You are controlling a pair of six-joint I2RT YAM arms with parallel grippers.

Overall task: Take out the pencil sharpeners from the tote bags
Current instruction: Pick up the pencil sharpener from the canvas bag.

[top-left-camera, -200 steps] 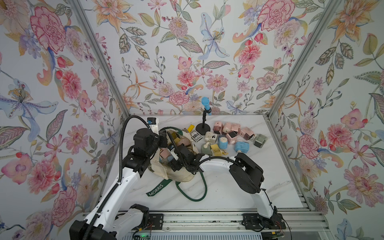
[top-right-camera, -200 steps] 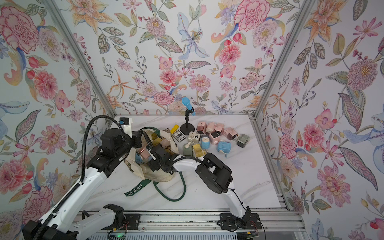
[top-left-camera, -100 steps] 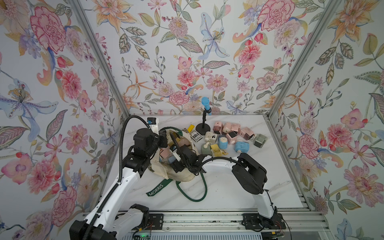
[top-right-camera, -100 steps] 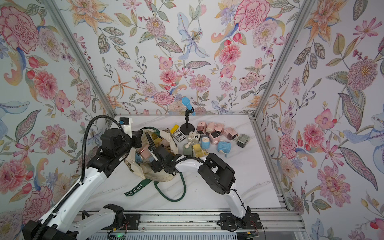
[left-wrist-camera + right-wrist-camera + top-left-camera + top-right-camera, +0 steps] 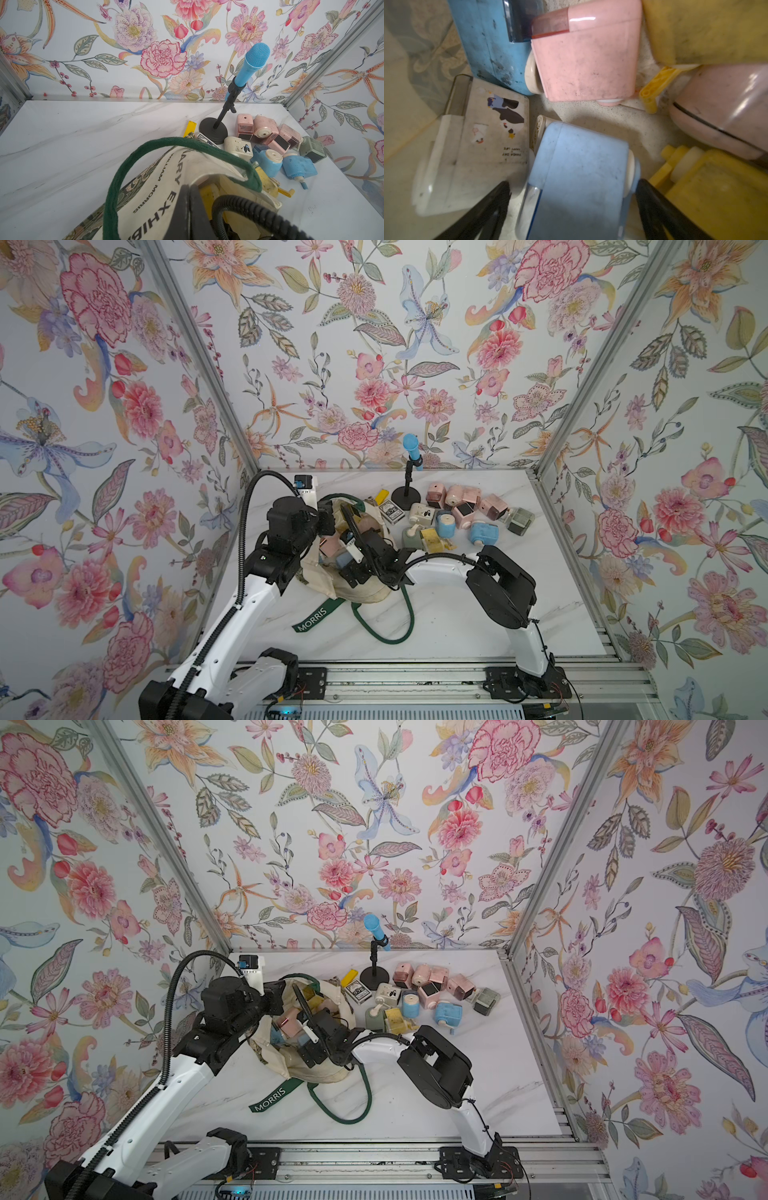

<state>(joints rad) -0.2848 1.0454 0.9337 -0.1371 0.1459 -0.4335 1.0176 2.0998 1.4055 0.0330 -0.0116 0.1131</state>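
Observation:
The cream tote bag (image 5: 365,593) (image 5: 316,1073) lies open at the table's left-middle, its green handle (image 5: 166,141) looped upward. My left gripper (image 5: 191,207) (image 5: 330,524) is shut on the bag's far rim. Reaching into the bag's mouth, my right gripper (image 5: 571,207) (image 5: 347,553) is open, its two fingers on either side of a light blue pencil sharpener (image 5: 581,166) (image 5: 343,561). Round it in the bag lie pink (image 5: 585,62), cream (image 5: 483,135), darker blue (image 5: 494,41) and yellow (image 5: 716,197) sharpeners. Several more pencil sharpeners (image 5: 457,514) (image 5: 424,994) are piled on the table to the bag's right.
A blue microphone (image 5: 411,448) on a black stand (image 5: 405,502) rises behind the pile. A flat yellow bar (image 5: 381,497) and a small dark printed box (image 5: 392,512) lie beside the stand's base. The "MORRIS" strap (image 5: 311,620) trails toward the front edge.
My right gripper has opened wider and shifted slightly toward the front right in the bag, over the light blue sharpener. The left gripper and the bag have stayed put.

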